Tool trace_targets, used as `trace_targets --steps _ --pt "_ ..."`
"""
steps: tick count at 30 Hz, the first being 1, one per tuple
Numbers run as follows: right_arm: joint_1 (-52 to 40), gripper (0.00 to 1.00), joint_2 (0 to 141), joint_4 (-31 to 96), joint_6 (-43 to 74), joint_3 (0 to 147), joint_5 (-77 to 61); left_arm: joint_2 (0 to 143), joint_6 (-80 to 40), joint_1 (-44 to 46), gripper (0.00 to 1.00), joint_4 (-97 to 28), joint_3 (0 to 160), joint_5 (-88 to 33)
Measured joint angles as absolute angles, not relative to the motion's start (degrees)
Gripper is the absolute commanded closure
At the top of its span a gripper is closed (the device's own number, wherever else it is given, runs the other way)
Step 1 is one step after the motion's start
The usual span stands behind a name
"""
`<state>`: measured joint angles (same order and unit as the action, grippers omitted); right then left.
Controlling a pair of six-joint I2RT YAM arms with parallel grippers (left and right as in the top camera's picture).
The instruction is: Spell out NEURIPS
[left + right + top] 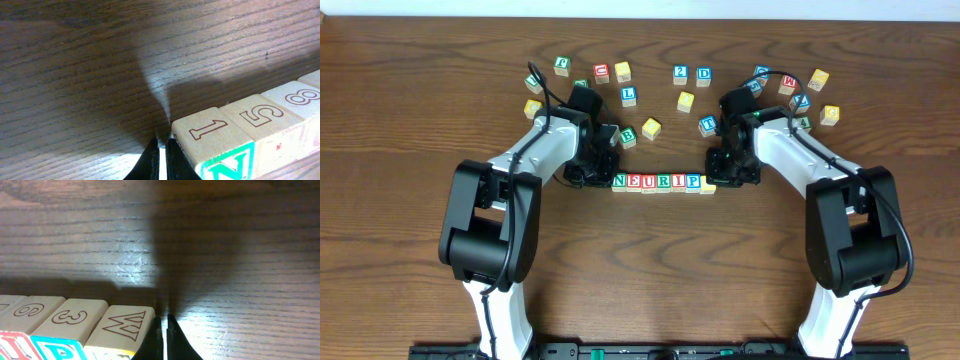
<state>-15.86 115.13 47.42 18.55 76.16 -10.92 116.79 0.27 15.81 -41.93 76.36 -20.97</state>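
We see the seven task cubes set in one straight row [663,182] near the middle of the table [400,150], running parallel with its far edge. From the robot's left, the upper faces read green N [621,181], red E [634,181], red U [648,182], green R [663,182], red I [677,182] and blue P [692,182]. The row closes with a yellow-faced cube [708,185] whose letter we cannot read from above. The cubes sit side by side with no clear gap between them.

In the left wrist view the left tool [162,147] is clenched. Its two dark fingers are pressed together with only a thin slit between them and nothing in it. They stand just beside the outer end of the green N, and we cannot tell whether they touch it. Another face of that cube carries an outlined 1, and its neighbours show a 5 and an 8.

In the right wrist view the right tool [164,322] is clenched too and grips nothing. It sits just beside the other end of the row, next to a face marked W.

Other lettered cubes lie scattered toward the far edge, apart from the row, among them a blue 2 [680,73], a blue D [704,75] and a blue L [629,96].
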Motion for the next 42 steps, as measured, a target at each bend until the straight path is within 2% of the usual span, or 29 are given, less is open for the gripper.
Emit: trace_targets --steps 15,27,37,42 --pt "-14.4 0.99 115.1 46.1 17.7 76.1 -11.4 116.8 0.3 16.1 0.92 -41.9 76.4 -20.9" --pt "-11.4 0.99 115.1 46.7 17.7 76.1 -11.3 116.4 0.3 15.4 0.92 -42.4 76.5 -15.1" --pt "-8.4 0.90 112.8 47.3 17.2 76.1 -11.1 116.1 0.3 9.4 0.92 -45.2 78.3 -11.8" --pt "-6.7 0.84 107.0 47.3 16.4 76.2 -11.1 110.8 0.4 6.9 0.86 -46.3 78.9 -11.2"
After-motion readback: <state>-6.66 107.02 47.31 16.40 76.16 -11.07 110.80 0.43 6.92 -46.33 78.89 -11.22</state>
